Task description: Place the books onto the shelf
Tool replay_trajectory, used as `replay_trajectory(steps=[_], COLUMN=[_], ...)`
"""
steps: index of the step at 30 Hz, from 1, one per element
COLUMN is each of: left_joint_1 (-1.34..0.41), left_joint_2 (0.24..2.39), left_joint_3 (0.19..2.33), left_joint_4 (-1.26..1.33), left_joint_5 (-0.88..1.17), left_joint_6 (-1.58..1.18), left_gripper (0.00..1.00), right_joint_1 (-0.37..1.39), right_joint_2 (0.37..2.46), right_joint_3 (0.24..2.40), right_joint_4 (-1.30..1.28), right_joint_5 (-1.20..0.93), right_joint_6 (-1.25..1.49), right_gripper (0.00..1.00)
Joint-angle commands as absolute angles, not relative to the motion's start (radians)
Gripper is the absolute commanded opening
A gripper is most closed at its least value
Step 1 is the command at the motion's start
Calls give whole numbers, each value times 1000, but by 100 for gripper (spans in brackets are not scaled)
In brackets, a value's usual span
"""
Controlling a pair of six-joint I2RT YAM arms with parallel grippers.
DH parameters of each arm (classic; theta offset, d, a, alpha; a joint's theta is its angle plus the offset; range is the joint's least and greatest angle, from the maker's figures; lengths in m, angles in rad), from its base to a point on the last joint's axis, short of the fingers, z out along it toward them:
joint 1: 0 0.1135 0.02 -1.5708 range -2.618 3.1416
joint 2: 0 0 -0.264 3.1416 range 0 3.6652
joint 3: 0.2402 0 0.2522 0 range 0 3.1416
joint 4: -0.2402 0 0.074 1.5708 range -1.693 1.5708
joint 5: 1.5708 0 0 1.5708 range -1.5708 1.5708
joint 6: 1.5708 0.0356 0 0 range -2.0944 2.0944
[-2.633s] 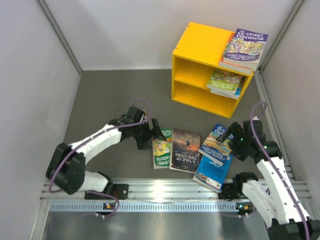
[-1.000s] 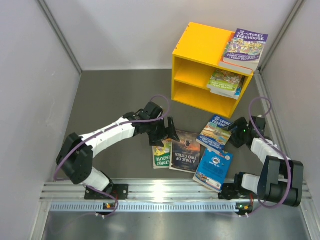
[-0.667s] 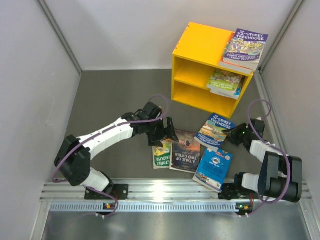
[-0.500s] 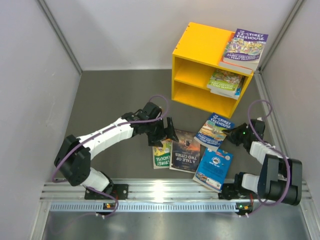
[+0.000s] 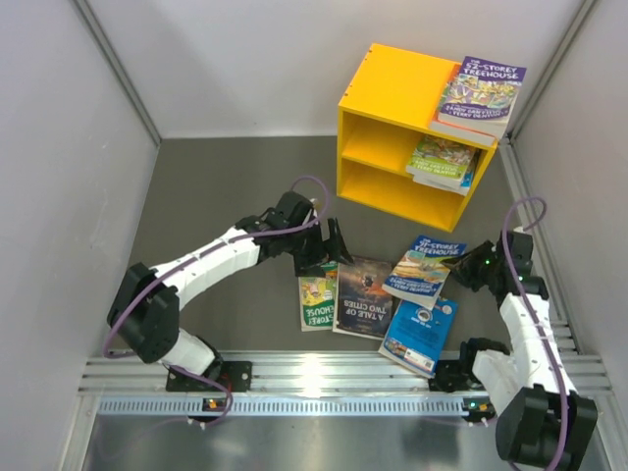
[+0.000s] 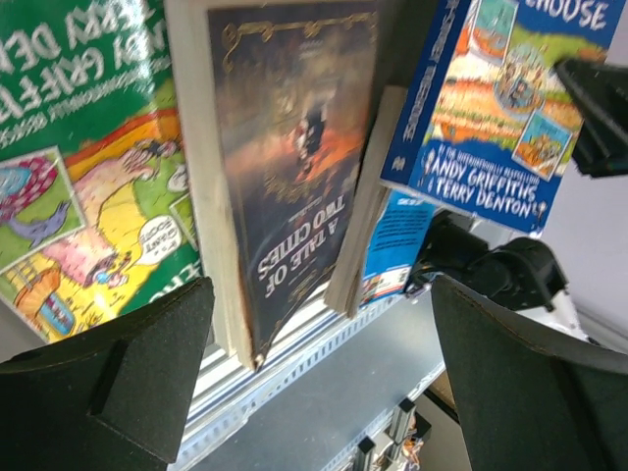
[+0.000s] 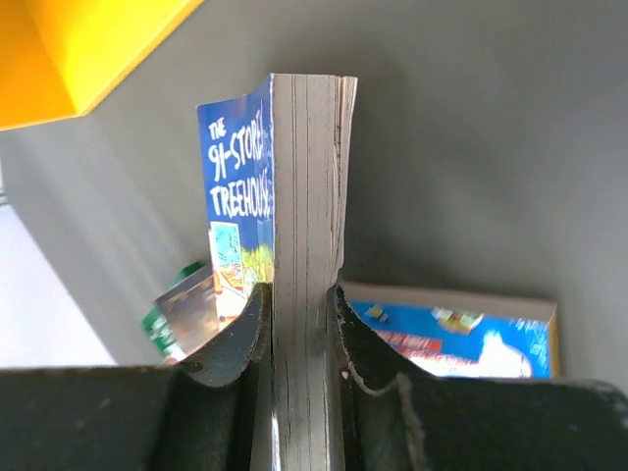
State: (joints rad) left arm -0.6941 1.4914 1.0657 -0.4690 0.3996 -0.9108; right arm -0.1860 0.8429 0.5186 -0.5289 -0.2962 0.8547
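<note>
The yellow shelf stands at the back right, with a purple Treehouse book on its top and green books in its upper compartment. My right gripper is shut on the page edge of a blue Treehouse book, which hangs tilted above the floor. A dark book, a green book and a plain blue book lie flat. My left gripper hovers open over the green and dark books, holding nothing.
Grey walls close in the floor on the left, back and right. A metal rail runs along the near edge by the arm bases. The shelf's lower compartment faces the lying books.
My right gripper has shut on the blue Treehouse book and raised it off the other books. My left gripper has moved slightly toward the shelf, staying open.
</note>
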Motion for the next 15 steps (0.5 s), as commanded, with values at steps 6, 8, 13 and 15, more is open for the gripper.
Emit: replay_trajectory(steps=[6,8,13,15], left_joint_1=[-687,-687,-715,-735], left_joint_2=[1552,1557,1571,1583], left_joint_3=[1189,1196,1201,1203], left_joint_4=[-318,-307,-244,-224], left_joint_5=[474,483,500,500], left_joint_6=[-933,-940,-971,-985], left_gripper=[97,97,97,98], right_joint_1=[-170,-163,-143,-141], right_joint_2=[747,712,667,661], right_joint_3=[715,721,700,698], right_joint_4=[-670,-686,-696,-698], right_joint_5=[-416,-434,-462,-468], right_joint_6=[936,954,988,988], right_gripper=[0,0,0,0])
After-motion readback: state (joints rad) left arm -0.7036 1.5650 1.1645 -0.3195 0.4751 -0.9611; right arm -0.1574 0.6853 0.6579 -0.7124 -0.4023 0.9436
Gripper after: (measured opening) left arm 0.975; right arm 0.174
